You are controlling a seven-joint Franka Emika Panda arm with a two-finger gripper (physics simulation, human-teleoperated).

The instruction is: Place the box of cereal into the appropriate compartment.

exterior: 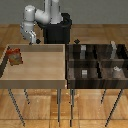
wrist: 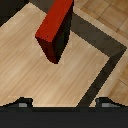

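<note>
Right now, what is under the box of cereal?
The box of cereal stands on the light wooden tray, by its wall on the exterior view's left. The patch of floor beneath the box is covered.

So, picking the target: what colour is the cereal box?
Red-orange, with tan and dark markings on its front; the cereal box shows clearest in the wrist view.

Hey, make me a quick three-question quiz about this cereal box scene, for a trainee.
1. True or false: the box of cereal stands in the light wooden tray.
2. The dark compartment tray lies toward the exterior view's: A) left B) right
3. Fill in: the gripper is holding ____.

Key: 1 true; 2 B; 3 nothing, its fingers are spread with the box away from them, untouched.
</note>
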